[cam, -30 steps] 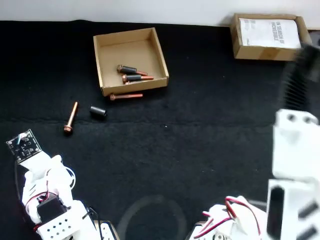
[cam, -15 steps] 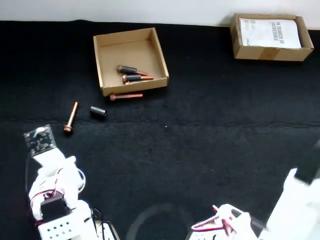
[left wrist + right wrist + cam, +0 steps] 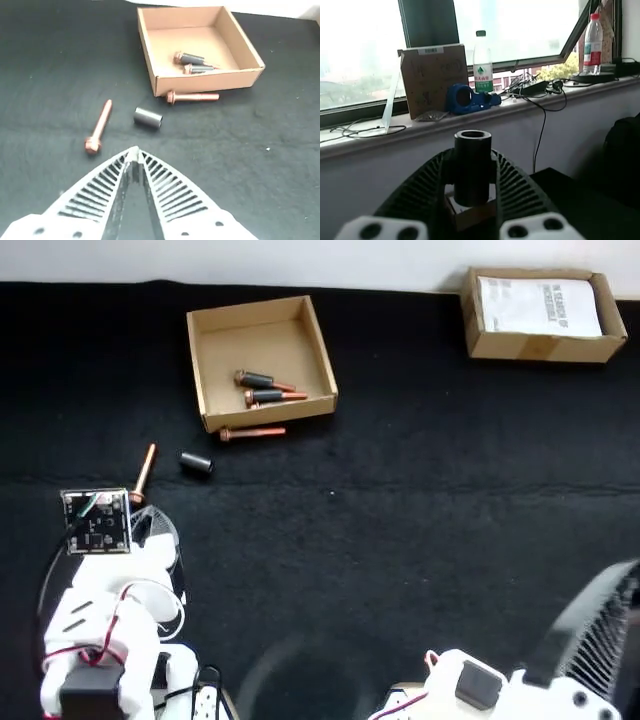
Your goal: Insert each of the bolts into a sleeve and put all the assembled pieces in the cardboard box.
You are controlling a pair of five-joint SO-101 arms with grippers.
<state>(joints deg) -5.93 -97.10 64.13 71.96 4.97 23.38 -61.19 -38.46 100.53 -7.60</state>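
Black cylindrical sleeve (image 3: 472,170) clamped in the upturned right gripper (image 3: 471,157).
Left gripper (image 3: 133,152), fingers together, has advanced toward the nearest loose copper bolt (image 3: 99,127).

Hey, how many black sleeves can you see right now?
4 sleeves: two sit on bolts inside the cardboard box, one lies loose on the mat beside a bare bolt, and one is gripped in the right end effector.

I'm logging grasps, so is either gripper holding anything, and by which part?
The right gripper holds a black sleeve, clamped across its side wall, one open end clear of the fingers. The left gripper is shut on nothing.
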